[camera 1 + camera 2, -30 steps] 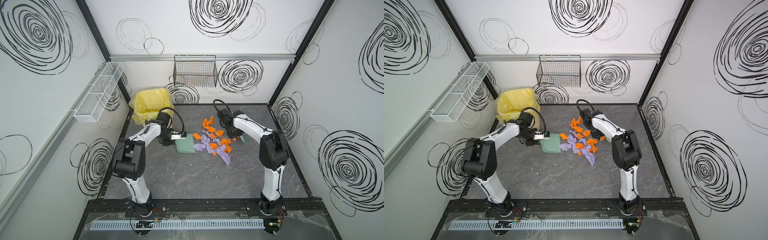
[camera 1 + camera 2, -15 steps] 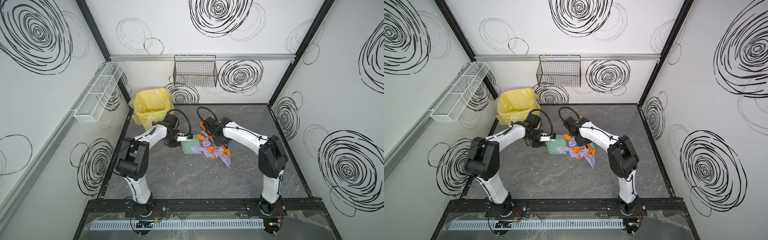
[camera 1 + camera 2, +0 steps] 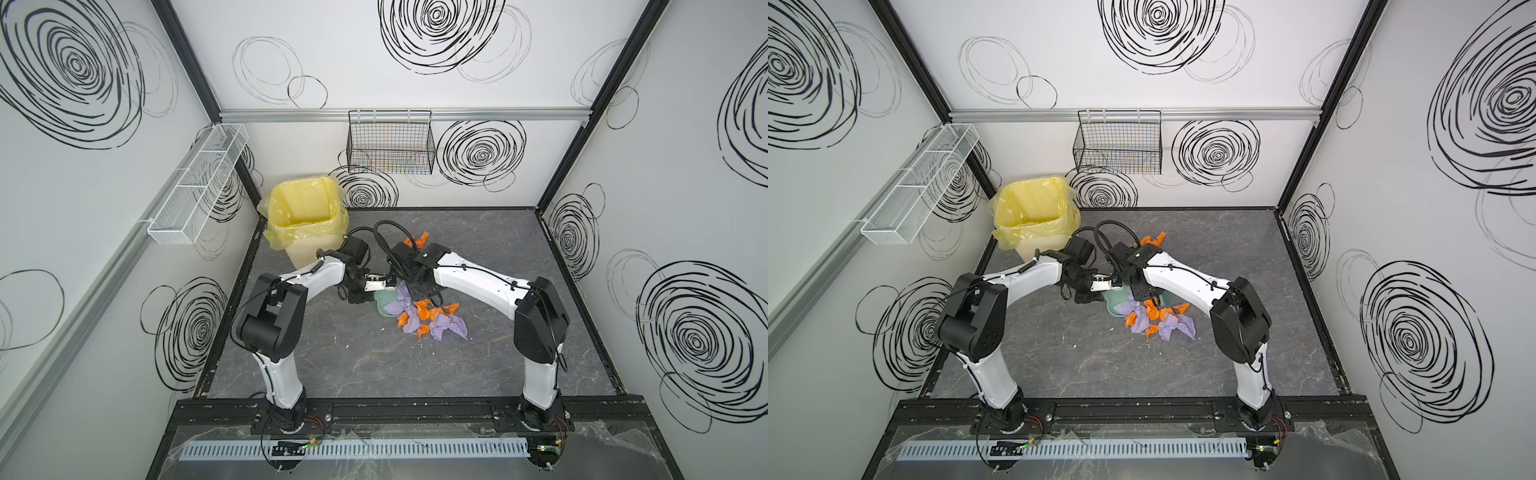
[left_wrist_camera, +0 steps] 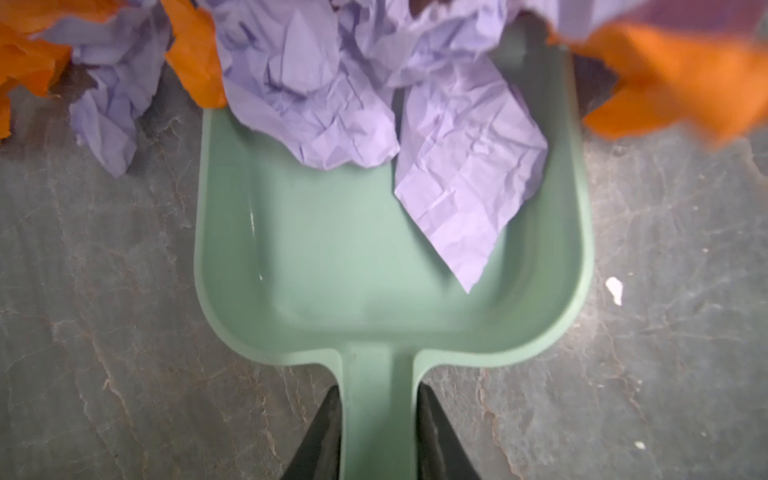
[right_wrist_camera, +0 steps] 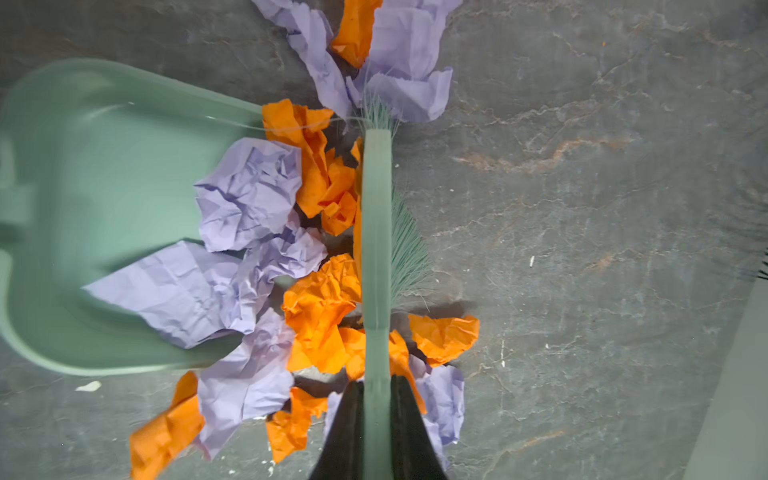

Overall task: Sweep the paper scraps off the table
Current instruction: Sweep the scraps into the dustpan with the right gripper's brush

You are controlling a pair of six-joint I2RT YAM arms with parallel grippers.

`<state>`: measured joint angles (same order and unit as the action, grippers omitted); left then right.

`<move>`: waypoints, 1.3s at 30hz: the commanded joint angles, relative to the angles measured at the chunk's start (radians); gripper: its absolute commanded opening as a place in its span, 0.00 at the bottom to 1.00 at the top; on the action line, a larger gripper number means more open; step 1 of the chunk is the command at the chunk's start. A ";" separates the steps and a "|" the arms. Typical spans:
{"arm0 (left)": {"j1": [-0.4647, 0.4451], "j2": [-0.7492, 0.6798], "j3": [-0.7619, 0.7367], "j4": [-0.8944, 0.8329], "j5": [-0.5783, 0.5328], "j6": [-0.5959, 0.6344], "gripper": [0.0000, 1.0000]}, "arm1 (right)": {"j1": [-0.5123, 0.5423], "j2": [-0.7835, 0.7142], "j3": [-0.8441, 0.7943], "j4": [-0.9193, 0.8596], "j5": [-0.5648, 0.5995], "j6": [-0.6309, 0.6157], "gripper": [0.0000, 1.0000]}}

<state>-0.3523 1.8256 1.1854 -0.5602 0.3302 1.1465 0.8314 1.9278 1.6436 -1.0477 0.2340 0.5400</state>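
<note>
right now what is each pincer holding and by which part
The left pincer is closed on the mint-green dustpan, holding it by its handle just behind the pan. The right pincer is closed on the green brush, holding it by its handle.

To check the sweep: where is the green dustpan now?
In both top views, the mint-green dustpan lies on the table, just left of the paper scraps, its handle in the left claw.

1. Paper scraps (image 3: 432, 322) clog the mouth of the dustpan (image 4: 291, 266) and pile up beyond it against the brush (image 5: 376, 232).
2. The left arm (image 3: 307, 278) and right arm (image 3: 469, 282) meet over the dustpan's handle end, blocking the way in from above.
3. The bin (image 3: 309, 251) stands behind the dustpan, to its left.
4. On the dustpan's near side, the counter (image 3: 374, 361) lies open.
</note>
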 commanded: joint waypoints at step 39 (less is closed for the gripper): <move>0.102 -0.142 -0.024 -0.135 0.218 0.062 0.00 | -0.099 -0.544 -0.384 -0.188 0.123 0.180 0.00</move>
<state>-0.2707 1.7405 1.1538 -0.6331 0.4858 1.1648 0.7490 1.4166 1.2911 -1.2129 0.3420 0.6945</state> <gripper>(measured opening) 0.287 0.106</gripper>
